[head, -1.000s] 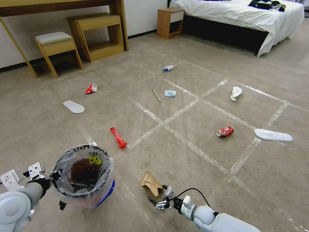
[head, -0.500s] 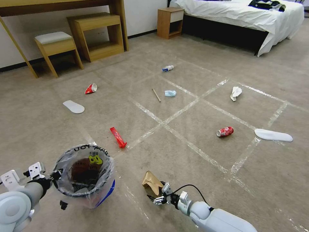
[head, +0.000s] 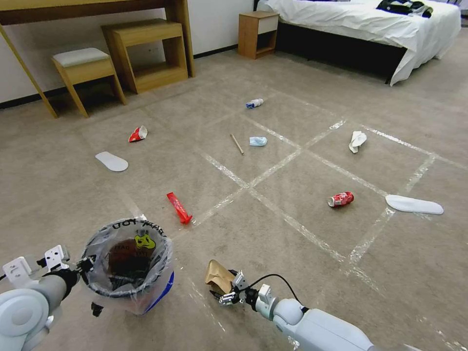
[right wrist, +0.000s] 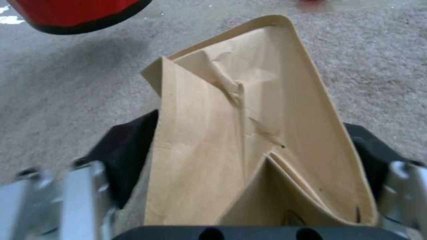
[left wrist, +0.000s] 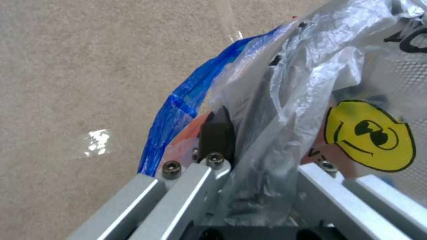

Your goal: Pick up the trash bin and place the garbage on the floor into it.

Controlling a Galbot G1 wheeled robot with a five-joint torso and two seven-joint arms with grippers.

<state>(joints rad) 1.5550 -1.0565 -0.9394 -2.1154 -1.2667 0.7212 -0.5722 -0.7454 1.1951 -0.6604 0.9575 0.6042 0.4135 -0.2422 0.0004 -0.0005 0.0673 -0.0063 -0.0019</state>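
A: Head view: where's the bin (head: 127, 265)?

B: Low on the left, above the carpet (head: 292, 161). The left gripper (head: 84, 267) is clamped on its rim and clear liner; a black fingertip (left wrist: 217, 136) presses against the plastic.

A: And the right gripper (head: 225, 292)?

B: Just right of the bin, closing on the brown paper bag (head: 218, 277) between its two pads.

A: What else lies there?

B: A red wrapper (head: 179, 207), a red can (head: 341, 199), a stick (head: 237, 144), a blue mask (head: 258, 141), a bottle (head: 254, 103) and a tissue (head: 357, 141), well apart.
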